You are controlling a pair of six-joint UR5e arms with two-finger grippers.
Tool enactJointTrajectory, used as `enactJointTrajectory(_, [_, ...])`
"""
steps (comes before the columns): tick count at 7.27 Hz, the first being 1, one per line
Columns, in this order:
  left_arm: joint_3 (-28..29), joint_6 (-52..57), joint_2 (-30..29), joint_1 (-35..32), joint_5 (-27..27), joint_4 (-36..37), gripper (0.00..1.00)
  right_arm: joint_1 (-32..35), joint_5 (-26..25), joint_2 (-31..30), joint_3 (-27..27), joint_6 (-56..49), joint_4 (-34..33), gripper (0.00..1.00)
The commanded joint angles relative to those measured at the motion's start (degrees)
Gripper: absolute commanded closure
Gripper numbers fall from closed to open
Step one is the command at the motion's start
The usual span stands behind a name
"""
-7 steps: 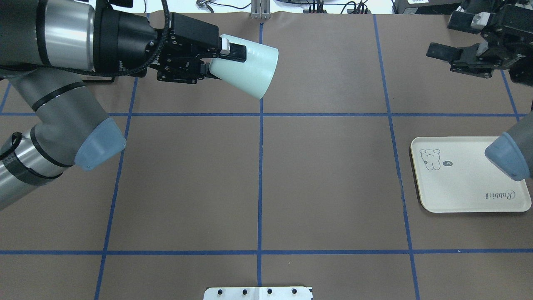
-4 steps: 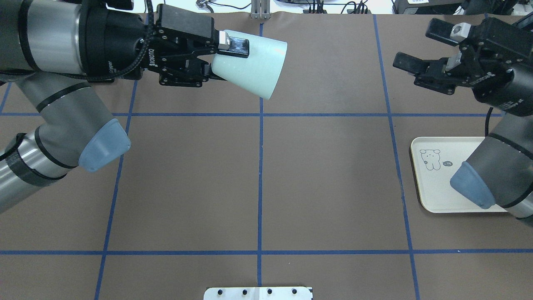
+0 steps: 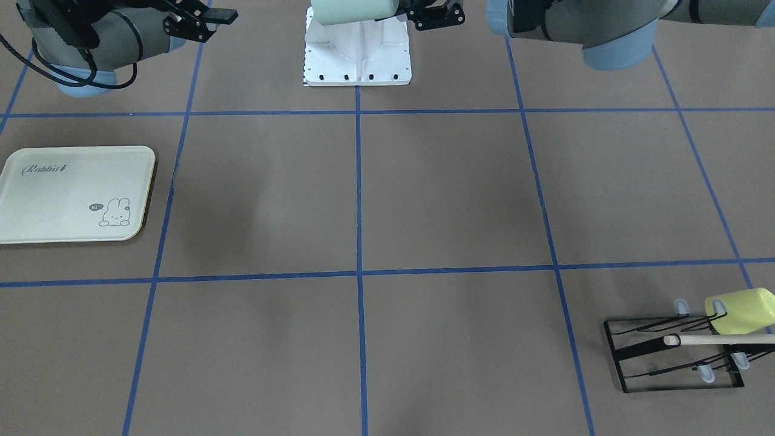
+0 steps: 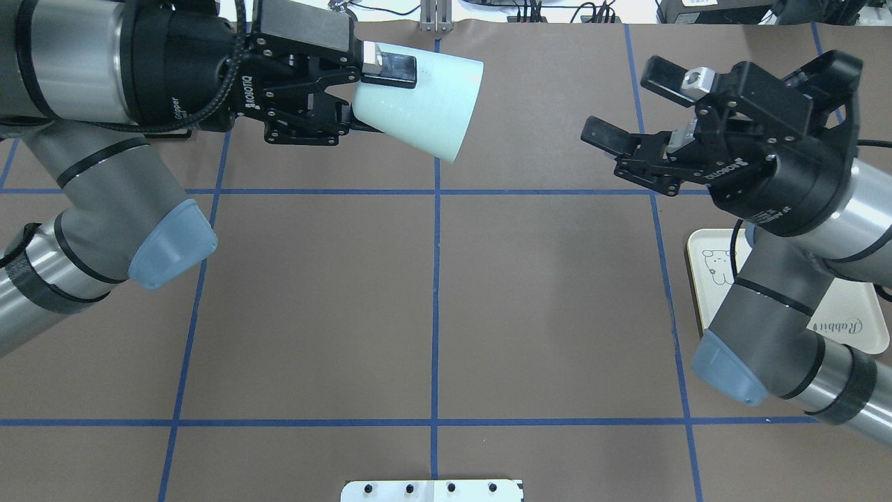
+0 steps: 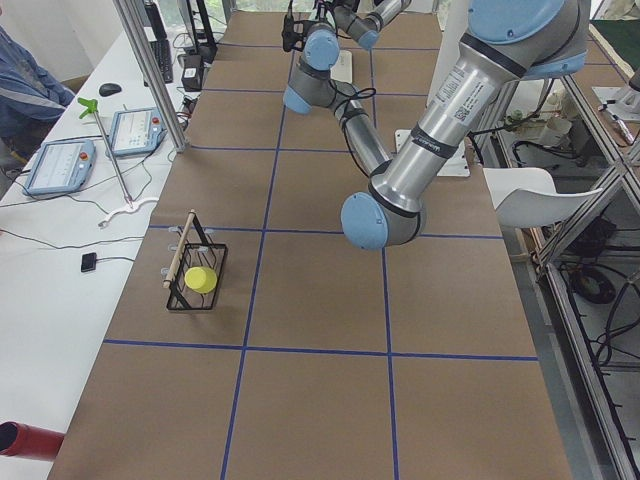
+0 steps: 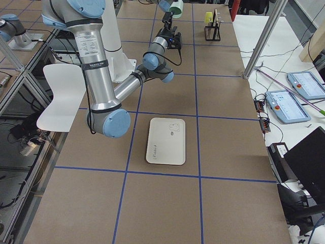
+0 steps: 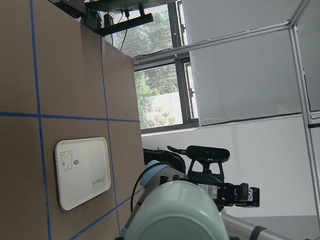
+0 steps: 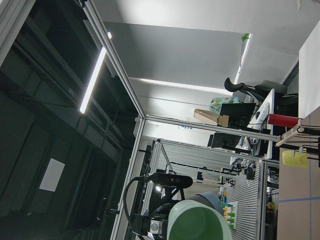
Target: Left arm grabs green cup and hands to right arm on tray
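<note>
Since a second ago the right arm has swung in from the upper right corner of the overhead view. The right gripper (image 4: 625, 101) now sits right of centre in the upper part of the frame, and the arm's elbow covers most of the tray (image 4: 864, 307) at the right edge. Its jaws are spread wide with nothing between them, and they point left at the green cup (image 4: 425, 104), with a clear gap still between them. The left gripper (image 4: 369, 90) has barely shifted in the upper left. It is clamped on the cup's narrow base end, one finger (image 4: 390, 66) lying along the outer wall. The cup is held on its side above the table (image 4: 543, 293), its wide mouth facing right toward the open claw. In the right wrist view, that mouth shows at the bottom edge, right of centre.
</note>
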Motion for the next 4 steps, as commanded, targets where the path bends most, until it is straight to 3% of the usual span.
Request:
enactJointTrajectory(1, [0.0,-0.2,0.1,0.1,0.0,0.3,0.94,-2.1,-1.3,3.5,0.0,-1.1,-4.4,0.01])
enactJointTrajectory(4, [0.3,0.1,0.1,0.1,0.0,0.6,0.94,-3.4,-3.0,7.9,0.0,-1.7,-11.7,0.01])
